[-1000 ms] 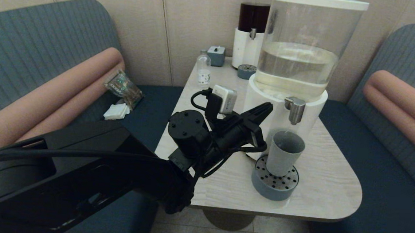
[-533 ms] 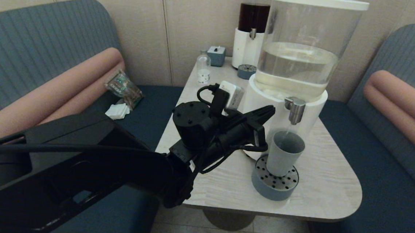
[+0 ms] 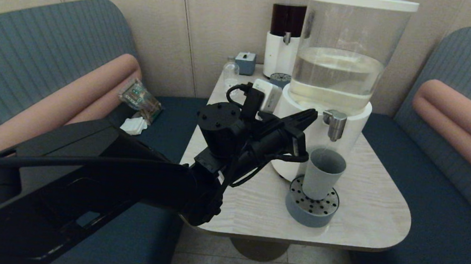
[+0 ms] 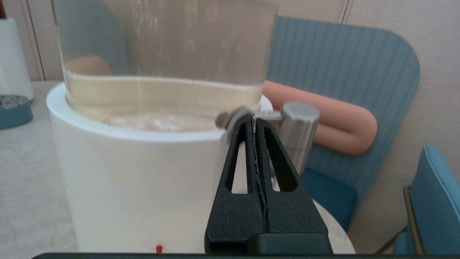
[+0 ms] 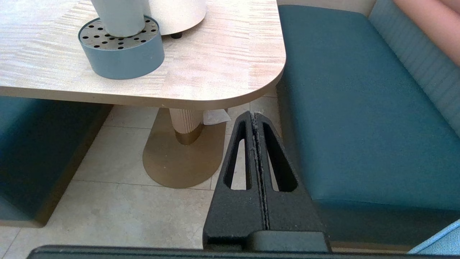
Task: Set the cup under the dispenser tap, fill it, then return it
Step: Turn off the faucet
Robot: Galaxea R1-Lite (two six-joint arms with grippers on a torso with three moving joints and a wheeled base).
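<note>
The grey-blue cup (image 3: 323, 173) stands upright on the round perforated drip tray (image 3: 313, 208), directly below the brushed-steel dispenser tap (image 3: 335, 124) of the large white-based dispenser (image 3: 298, 124). My left gripper (image 3: 312, 114) is shut and empty, its tips level with the tap and just to its left, above the cup's rim. In the left wrist view the shut left gripper (image 4: 252, 117) reaches the thin stem behind the tap (image 4: 298, 133). My right gripper (image 5: 254, 115) hangs shut and empty over the floor beside the table; the cup's base (image 5: 120, 18) shows there.
A second dispenser with dark red liquid (image 3: 286, 32), its small drip tray (image 3: 280, 78), a clear bottle (image 3: 231, 76) and a small grey box (image 3: 245, 62) stand at the table's back. Blue benches flank the table (image 3: 375, 208); packets (image 3: 140, 98) lie on the left seat.
My left arm has barely moved; its shut tips were already near tap height, above the cup's rim. The cup has not moved.
</note>
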